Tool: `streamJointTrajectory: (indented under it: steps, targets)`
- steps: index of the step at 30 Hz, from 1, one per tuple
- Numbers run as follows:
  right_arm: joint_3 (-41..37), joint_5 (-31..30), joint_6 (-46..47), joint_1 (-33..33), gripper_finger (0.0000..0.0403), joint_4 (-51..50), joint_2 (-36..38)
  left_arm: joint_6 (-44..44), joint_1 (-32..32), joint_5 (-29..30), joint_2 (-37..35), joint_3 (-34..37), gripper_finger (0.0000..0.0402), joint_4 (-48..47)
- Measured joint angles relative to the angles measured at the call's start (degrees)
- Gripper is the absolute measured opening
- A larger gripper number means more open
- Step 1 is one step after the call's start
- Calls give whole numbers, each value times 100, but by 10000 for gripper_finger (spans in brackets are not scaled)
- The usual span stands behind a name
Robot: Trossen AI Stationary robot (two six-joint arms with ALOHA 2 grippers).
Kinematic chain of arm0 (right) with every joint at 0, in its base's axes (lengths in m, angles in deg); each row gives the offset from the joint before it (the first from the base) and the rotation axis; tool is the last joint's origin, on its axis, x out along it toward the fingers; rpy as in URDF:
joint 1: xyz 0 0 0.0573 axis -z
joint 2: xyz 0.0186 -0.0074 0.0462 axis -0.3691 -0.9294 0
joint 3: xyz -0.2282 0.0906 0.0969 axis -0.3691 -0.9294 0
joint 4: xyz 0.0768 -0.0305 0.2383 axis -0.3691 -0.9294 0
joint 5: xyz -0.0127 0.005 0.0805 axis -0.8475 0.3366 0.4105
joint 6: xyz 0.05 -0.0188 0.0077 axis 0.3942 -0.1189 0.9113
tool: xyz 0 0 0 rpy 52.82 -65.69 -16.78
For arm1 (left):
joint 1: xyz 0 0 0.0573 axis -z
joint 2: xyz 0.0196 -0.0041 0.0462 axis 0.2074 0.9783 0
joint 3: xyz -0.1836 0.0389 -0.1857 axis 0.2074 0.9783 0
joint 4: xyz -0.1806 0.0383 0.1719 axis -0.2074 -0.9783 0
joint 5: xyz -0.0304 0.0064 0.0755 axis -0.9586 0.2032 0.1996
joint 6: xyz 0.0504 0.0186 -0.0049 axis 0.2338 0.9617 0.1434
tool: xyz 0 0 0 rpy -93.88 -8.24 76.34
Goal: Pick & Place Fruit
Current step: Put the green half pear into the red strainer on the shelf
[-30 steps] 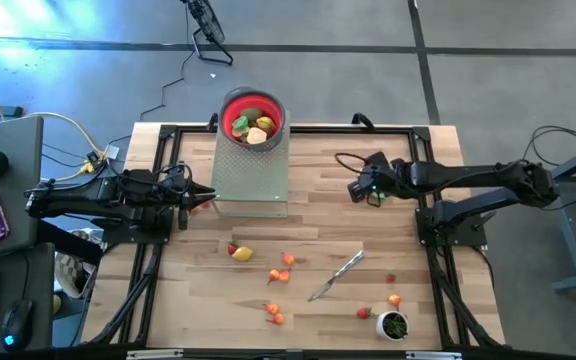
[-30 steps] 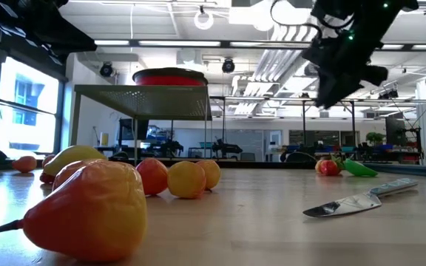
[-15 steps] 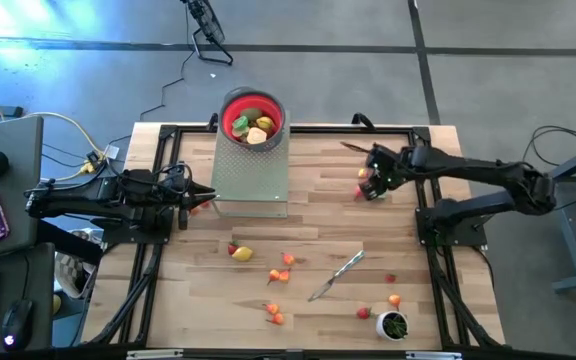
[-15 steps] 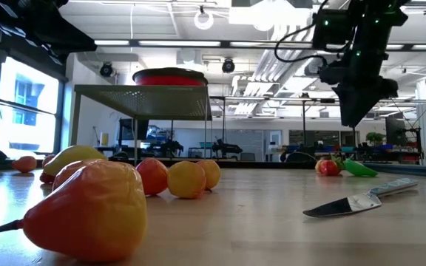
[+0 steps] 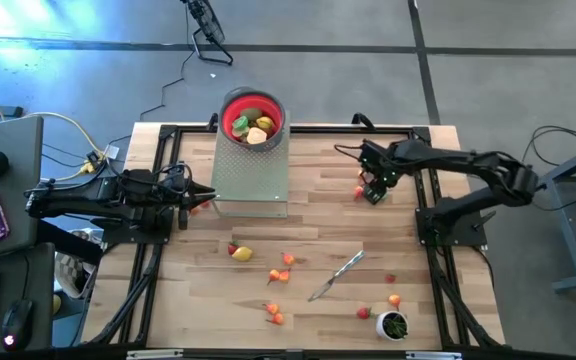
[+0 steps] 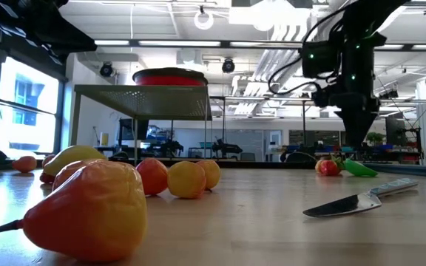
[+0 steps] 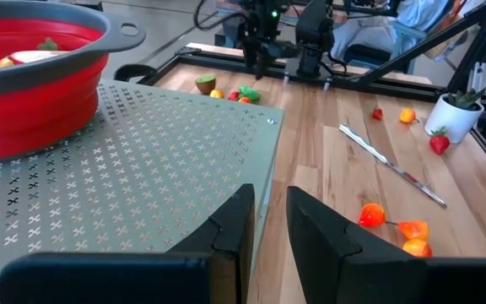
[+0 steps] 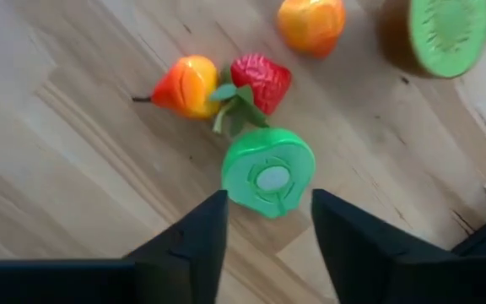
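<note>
Likely light, hard and slippery, the green fruit slice (image 8: 268,180) lies under our right claw (image 8: 264,224), open and empty; we'd pinch its rim.

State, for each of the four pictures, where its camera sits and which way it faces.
High: overhead, straight down on table, both arms.
Low: tabletop level, across fruit toward room; right arm descends.
Left wrist: behind left gripper, facing across table toward right arm.
Right wrist: above right gripper, looking down at green fruit half.
Shared: knife in high, low, left wrist.
</note>
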Motion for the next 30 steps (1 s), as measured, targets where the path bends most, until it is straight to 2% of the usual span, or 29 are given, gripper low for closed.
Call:
streamJointTrajectory:
  steps: [7, 13, 18, 25, 30]
  targets:
    - [0, 128, -471, 0, 269, -13, -469, 0, -1, 19, 0, 0, 67, 4]
    - [0, -336, -879, 4, 321, 87, -718, 0, 0, 29, 0, 0, 67, 7]
    - [0, -89, -1234, 136, 334, 238, -737, -1, -2, 36, 0, 0, 67, 9]
    - [2, 69, -1505, 446, 331, 483, -737, -3, -1, 36, 0, 0, 67, 9]
    - [2, 398, -1541, 588, 331, 484, -737, -22, -1, 36, 0, 0, 67, 9]
